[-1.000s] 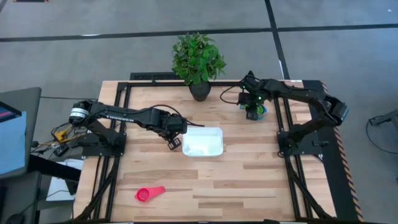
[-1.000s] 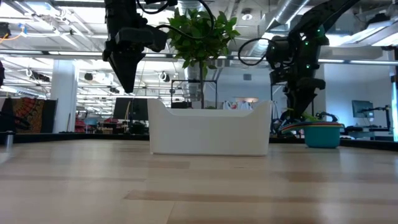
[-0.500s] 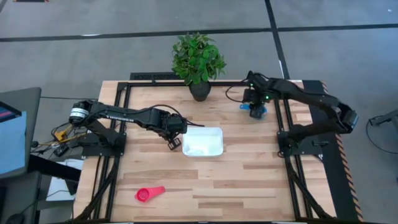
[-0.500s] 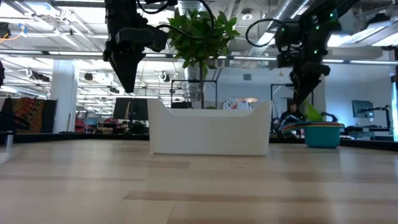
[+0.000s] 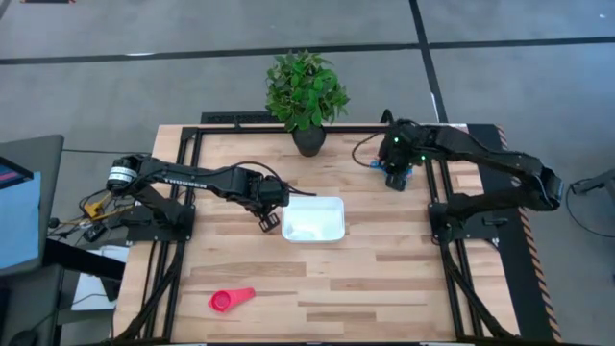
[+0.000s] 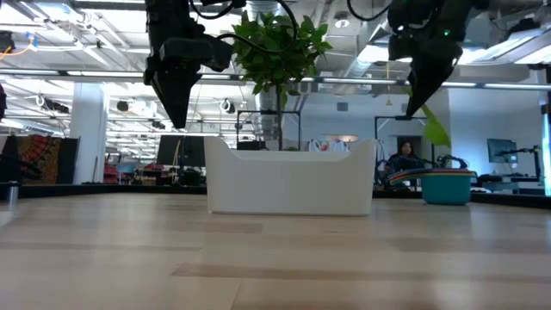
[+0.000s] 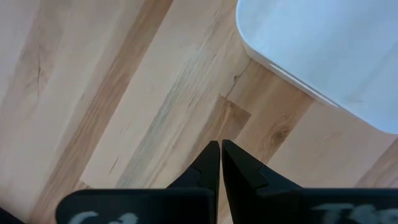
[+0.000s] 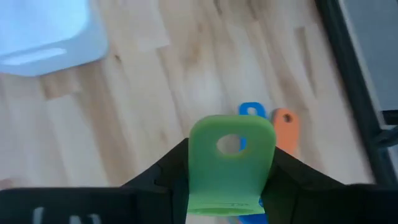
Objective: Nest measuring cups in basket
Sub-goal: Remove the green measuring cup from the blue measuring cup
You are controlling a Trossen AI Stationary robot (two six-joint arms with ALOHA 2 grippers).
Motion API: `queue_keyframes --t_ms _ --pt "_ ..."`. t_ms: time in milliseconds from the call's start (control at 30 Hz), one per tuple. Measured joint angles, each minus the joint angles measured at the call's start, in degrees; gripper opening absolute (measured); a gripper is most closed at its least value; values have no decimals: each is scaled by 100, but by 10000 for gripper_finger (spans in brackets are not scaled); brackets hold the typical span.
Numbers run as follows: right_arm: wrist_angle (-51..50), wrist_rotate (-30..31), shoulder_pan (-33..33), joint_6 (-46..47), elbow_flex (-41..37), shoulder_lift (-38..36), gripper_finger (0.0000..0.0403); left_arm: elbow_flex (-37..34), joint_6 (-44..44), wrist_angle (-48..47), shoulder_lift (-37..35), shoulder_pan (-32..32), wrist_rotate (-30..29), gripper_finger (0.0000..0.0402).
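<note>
Right gripper: the right gripper (image 8: pixel 231 186) hangs above the table's far right part in the high view (image 5: pixel 398 173), its two dark fingers clenched on the green plastic measuring cup (image 8: pixel 231 163).
Green cup: held up off the wood; in the low view (image 6: pixel 433 131) it hangs tilted beneath the fingers, high above the stack. Its flat handle with the round hole sticks out forward past the fingertips in the right wrist view, long axis in line with the fingers.
Stack: the remaining cups (image 6: pixel 445 184) sit nested on the tabletop at far right, teal bowl outermost, well apart from the basket. A blue handle (image 8: pixel 251 112) and an orange handle (image 8: pixel 285 126) lie on the wood side by side below the green cup.
Red cup: a red plastic measuring cup (image 5: pixel 231 300) lies alone near the front left edge, handle pointing toward the right and slightly away.
Basket: the shallow white rectangular basket (image 5: pixel 314 219) rests mid-table, long axis left to right.
Left gripper: the left gripper (image 7: pixel 220 163) hovers just left of the basket, fingers pressed together on nothing.
Plant: a dark-potted green plant (image 5: pixel 307 93) stands at the far edge.
</note>
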Motion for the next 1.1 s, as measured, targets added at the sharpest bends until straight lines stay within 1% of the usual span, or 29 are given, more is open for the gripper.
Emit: queue_keyframes --t_ms 233,500,633,833,1100 --pt "-224 -12 841 921 1 -12 163 0 157 31 0 23 8 6" --pt "-124 -21 1729 1852 -62 179 164 -2 301 183 0 136 144 6" --pt "74 -21 2002 2214 -323 338 165 -2 307 243 0 140 153 6" --pt "674 -112 2337 2760 -705 606 166 -2 310 234 0 140 199 6" --pt "1104 -200 2683 3108 -974 1057 174 -2 369 229 0 140 243 6"
